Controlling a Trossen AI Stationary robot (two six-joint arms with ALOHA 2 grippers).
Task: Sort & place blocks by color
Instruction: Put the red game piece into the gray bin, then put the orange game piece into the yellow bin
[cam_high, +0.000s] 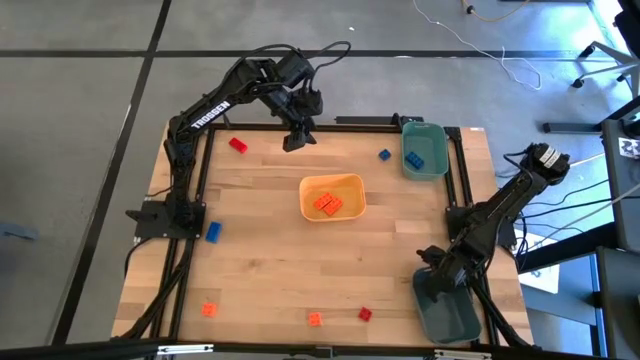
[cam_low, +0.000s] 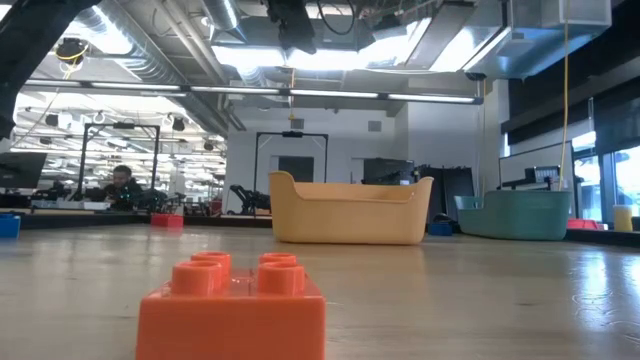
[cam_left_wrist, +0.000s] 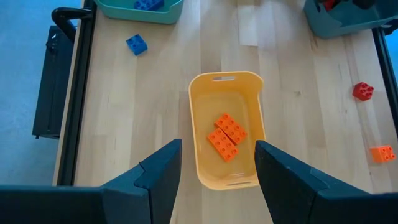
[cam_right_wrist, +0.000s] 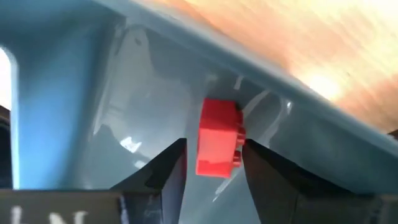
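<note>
My right gripper (cam_right_wrist: 214, 168) reaches down into the dark teal bin (cam_high: 447, 305) at the near right corner. It is open, with a red block (cam_right_wrist: 219, 138) between its fingers, lying against the bin's inner wall. My left gripper (cam_left_wrist: 217, 180) hangs open high over the far side of the table (cam_high: 295, 140), with nothing between its fingers. Two orange blocks (cam_left_wrist: 226, 135) lie in the yellow tray (cam_high: 332, 196). Blue blocks (cam_high: 414, 160) lie in the far teal bin (cam_high: 424, 150). Loose on the table are red (cam_high: 238, 145), blue (cam_high: 212, 231) and orange (cam_high: 208, 309) blocks. My right gripper's fingers stand on either side of the red block, slanting down from above. A gap shows between one finger (cam_right_wrist: 168, 168) and the block's side (cam_right_wrist: 200, 146). Whether the other finger (cam_right_wrist: 267, 174) touches the block, I cannot tell.
More loose blocks lie near the front edge: orange (cam_high: 315, 319) and red (cam_high: 365, 314). A blue one (cam_high: 384, 154) lies beside the far bin. A black frame (cam_high: 460, 190) runs along the table's sides. The orange block (cam_low: 235, 305) fills the low view's foreground.
</note>
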